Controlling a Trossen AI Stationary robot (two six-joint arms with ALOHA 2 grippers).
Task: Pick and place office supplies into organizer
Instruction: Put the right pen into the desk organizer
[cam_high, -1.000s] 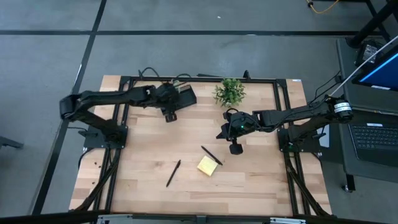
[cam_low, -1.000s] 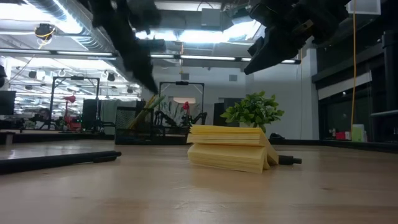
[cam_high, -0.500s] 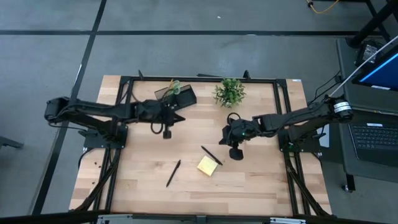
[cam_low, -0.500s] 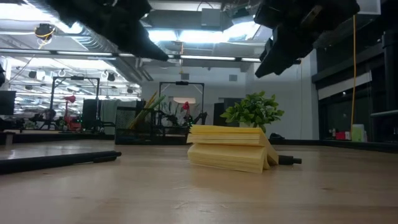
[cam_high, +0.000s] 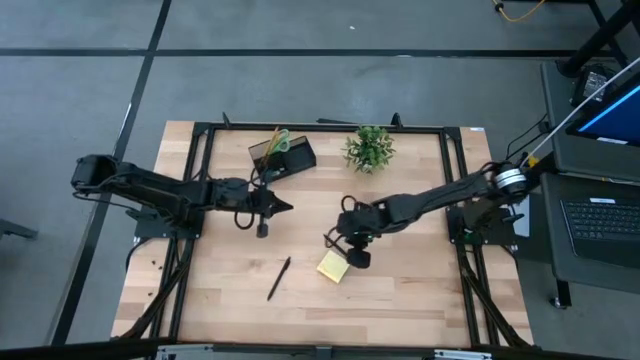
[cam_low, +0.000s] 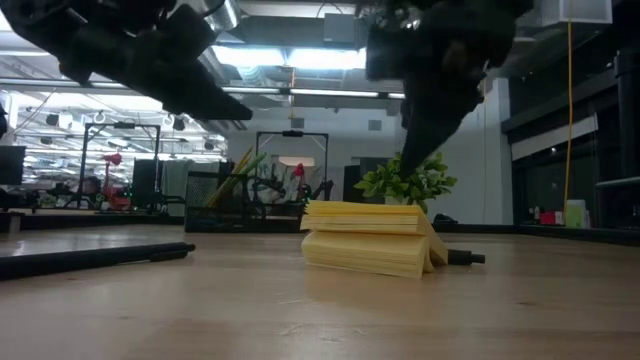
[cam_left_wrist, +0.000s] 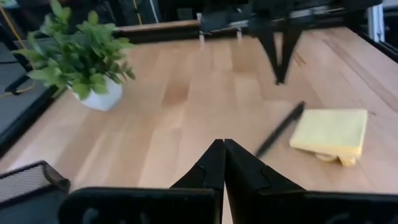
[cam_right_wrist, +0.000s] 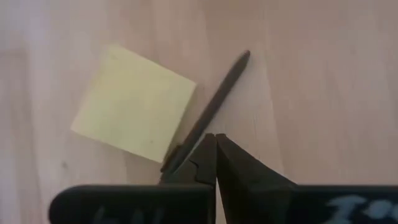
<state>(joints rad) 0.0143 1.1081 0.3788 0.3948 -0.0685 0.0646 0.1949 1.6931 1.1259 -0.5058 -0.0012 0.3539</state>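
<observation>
The black pen (cam_high: 337, 245) lies touching the sticky-note pad (cam_high: 333, 265). Our right gripper (cam_high: 343, 236), shut and empty, has swung down over it from beside the plant (cam_high: 369, 148). Our left gripper (cam_high: 284, 207) has left the organizer (cam_high: 283, 157), closing empty.

Your left end effector (cam_high: 288, 207) has pulled back from the organizer (cam_high: 283, 154) at the bench's far edge toward the middle of the bench, and its fingers have gone from apart to pressed together, holding nothing. Your right end effector (cam_high: 331, 238) has swung away from beside the plant (cam_high: 369, 147) and now hangs over the pen (cam_high: 340, 250) next to the yellow sticky-note pad (cam_high: 333, 266), fingers together.
</observation>
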